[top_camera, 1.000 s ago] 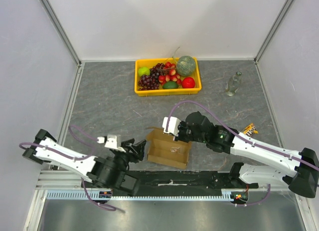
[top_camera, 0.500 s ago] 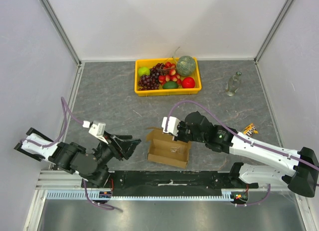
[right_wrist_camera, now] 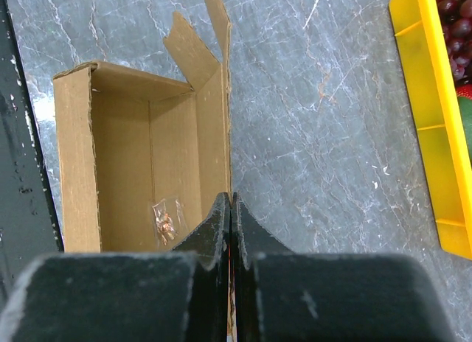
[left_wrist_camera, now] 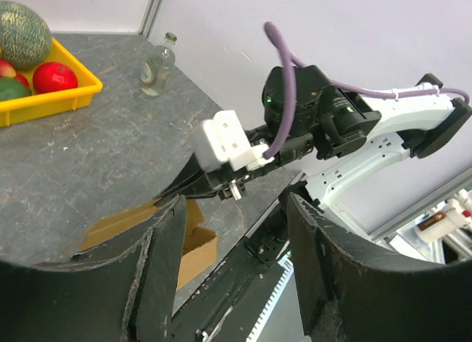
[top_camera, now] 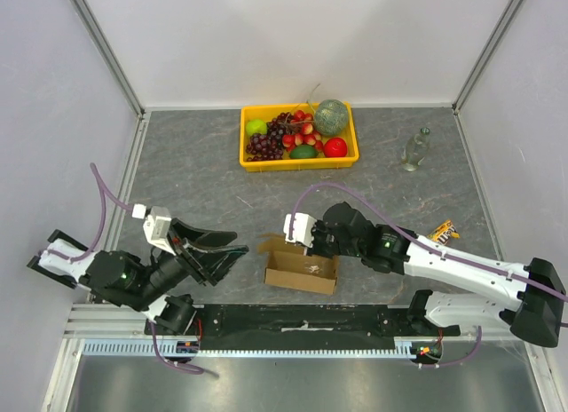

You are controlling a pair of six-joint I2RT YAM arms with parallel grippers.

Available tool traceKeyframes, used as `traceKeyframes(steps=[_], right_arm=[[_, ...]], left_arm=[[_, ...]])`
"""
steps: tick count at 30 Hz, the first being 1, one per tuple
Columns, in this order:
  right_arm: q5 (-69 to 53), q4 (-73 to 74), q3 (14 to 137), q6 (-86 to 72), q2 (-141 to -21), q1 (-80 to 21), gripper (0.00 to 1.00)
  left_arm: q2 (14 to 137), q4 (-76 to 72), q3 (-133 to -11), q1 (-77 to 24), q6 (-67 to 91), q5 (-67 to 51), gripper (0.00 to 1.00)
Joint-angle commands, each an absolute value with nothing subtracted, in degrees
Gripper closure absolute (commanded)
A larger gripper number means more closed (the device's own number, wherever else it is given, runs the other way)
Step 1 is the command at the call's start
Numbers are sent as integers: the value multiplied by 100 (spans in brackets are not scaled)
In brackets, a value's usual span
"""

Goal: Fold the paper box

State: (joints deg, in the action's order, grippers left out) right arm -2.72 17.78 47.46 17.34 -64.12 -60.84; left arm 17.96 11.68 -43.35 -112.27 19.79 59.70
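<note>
An open-topped paper box (top_camera: 302,272) of brown cardboard sits on the grey, marble-veined table (top_camera: 195,172), close to the near edge and just ahead of the black mounting rail (top_camera: 302,320). Its walls are upright and loose flaps rise at its far left corner. A small clear bag (right_wrist_camera: 166,218) lies on its floor.

The right gripper (top_camera: 311,249) has its fingers pressed together, with the tips at the top edge of the box's far wall. Whether cardboard is pinched between them cannot be told. The left gripper (top_camera: 236,244) hangs to the left of the box, apart from it, with its jaws spread and nothing held.

At the far side of the table stands a yellow crate (top_camera: 299,162) heaped with grapes, a melon and other fruit. A small glass bottle (top_camera: 414,151) stands upright to the right of it, well apart. A small striped object (top_camera: 444,229), too small to identify, lies beside the right arm. Plain white panels in aluminium framing (top_camera: 105,50) enclose the table on three sides.
</note>
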Motion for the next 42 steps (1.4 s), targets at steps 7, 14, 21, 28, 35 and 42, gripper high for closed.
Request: traceKeyframes(steps=[7, 14, 21, 28, 35, 42], right_arm=[[-97, 1811, 5010, 1591, -6469, -6214, 100], [-35, 1872, 4992, 1591, -6311, -6258, 100], [167, 1872, 4904, 1547, -6179, -6284, 100], [263, 1863, 5018, 1503, -6345, -6293, 100], [474, 1653, 4914, 1275, -6495, -6354, 100], [844, 1319, 4588, 1301, -6197, -6583, 100]], left_arm=[[3154, 1432, -5361, -11189, 1344, 5301, 37], [3269, 1432, -5467, -9961, 1546, 4055, 37], [4386, 1758, -5932, -7077, 2092, 748, 40], [3499, 2442, -6030, -6768, 1986, 1598, 40], [2891, 2444, -5546, -6750, 2154, 2232, 39], [3795, 2092, -5940, -5980, 1820, 1498, 39]])
